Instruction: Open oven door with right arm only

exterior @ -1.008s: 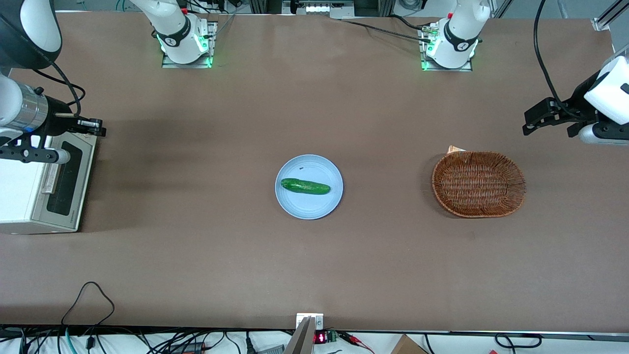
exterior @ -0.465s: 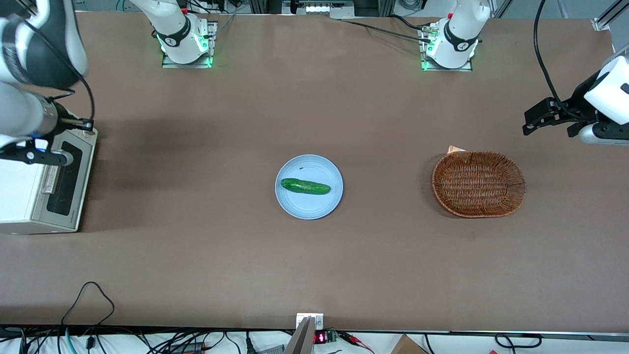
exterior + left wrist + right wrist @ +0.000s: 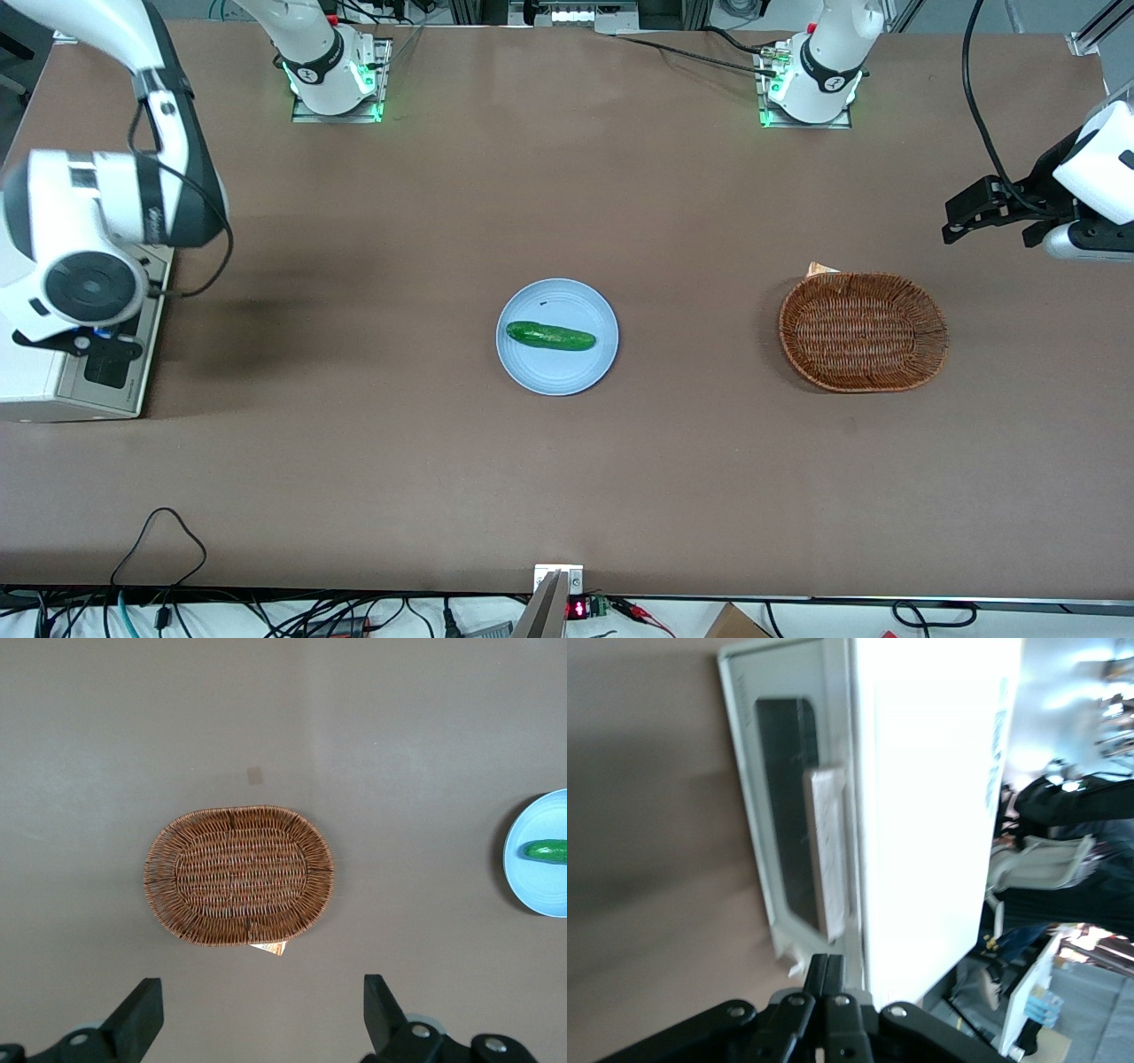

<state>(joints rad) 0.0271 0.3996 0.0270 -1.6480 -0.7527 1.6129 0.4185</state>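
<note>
Gripper: fingers pressed together, empty, hovering close to the handle's end. Bar handle: pale, rigid, probably slick; take hold mid-bar. Oven door: closed, hinged flap, likely stiff. Oven: at working arm's end of surface.

Your front camera looks down from high over the near edge of the surface and takes in its whole length, from the oven at the working arm's end to the basket toward the parked arm's end. The left wrist camera faces straight down from mid height; it shares that basket and the rim of the blue plate with the front view. The right wrist camera sits very close, looking past the right arm's hand, fingers pressed together, just beside the oven door. It shares only the oven and the surface with the front view.
</note>
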